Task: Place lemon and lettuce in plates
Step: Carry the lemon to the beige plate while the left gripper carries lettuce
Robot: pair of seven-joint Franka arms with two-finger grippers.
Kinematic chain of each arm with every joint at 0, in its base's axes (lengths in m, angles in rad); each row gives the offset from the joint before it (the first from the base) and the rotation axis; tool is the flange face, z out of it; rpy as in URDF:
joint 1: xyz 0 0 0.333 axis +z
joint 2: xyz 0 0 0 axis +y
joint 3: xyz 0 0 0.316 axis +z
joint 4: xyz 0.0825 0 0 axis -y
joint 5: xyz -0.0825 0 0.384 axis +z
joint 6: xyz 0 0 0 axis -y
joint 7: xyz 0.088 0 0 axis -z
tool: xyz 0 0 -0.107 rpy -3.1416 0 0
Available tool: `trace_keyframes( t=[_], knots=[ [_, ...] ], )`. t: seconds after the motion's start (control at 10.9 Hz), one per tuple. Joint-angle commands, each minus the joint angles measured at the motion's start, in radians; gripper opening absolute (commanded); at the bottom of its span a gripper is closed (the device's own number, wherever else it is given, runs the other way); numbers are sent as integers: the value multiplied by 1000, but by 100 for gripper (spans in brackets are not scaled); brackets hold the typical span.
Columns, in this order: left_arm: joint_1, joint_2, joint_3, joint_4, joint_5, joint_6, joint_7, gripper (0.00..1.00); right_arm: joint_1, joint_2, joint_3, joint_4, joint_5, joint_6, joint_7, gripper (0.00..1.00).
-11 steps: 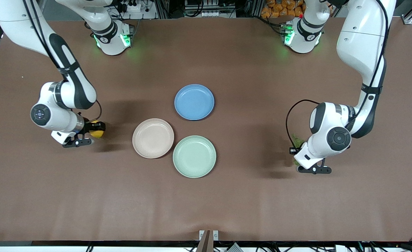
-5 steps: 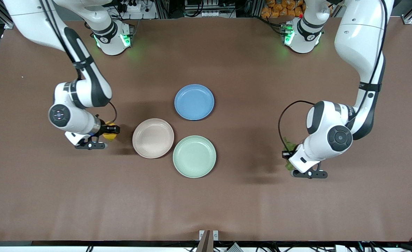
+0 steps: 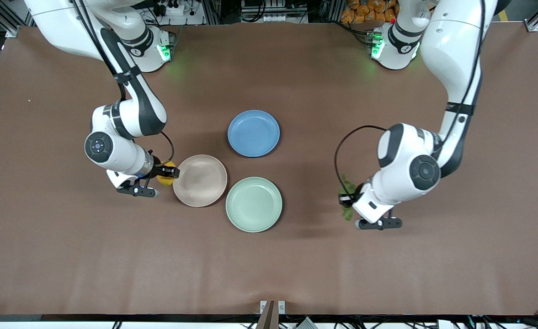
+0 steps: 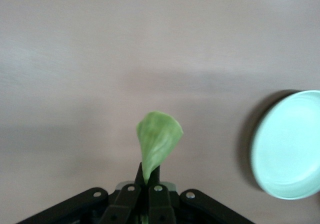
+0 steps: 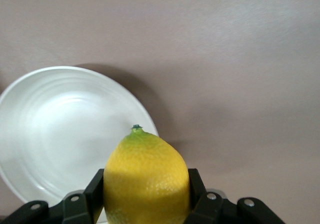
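The right gripper (image 3: 166,173) is closed on the lemon (image 3: 164,179), in the air just beside the pink plate (image 3: 200,180), and if it lets go too early the round lemon could fall on the rim and roll away on the table (image 3: 269,265). The left gripper (image 3: 347,201) pinches the lettuce (image 3: 347,188) around its middle, over bare table well apart from the green plate (image 3: 254,204), so the leaf may slip out. The blue plate (image 3: 253,133) is near both plates, and nothing blocks either path.
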Motion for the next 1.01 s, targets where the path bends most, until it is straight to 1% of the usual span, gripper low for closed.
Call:
trace_keyframes(
  t=[0.0,0.18,0.37,0.46,0.55,0.64,0.73,0.92],
  knots=[
    [-71,61,6,104,-90,-4,-118,0,29,43,-5,68,71,-12,67,3],
    [-109,78,6,115,-156,66,-145,0,73,89,-5,110,69,-6,145,4],
    [-146,96,6,115,-196,126,-146,0,96,114,-7,141,68,-4,205,9],
    [-158,107,6,115,-217,157,-146,0,107,122,-7,151,66,-4,228,13],
    [-179,122,6,115,-237,194,-148,0,109,128,-7,153,55,-6,233,40],
    [-187,138,4,115,-257,224,-146,0,107,128,-10,151,52,-12,232,87],
    [-202,152,4,115,-276,252,-146,0,105,128,-13,150,49,-17,228,100],
    [-238,179,4,115,-313,318,-146,0,96,126,-13,151,46,-26,228,100]
  ],
)
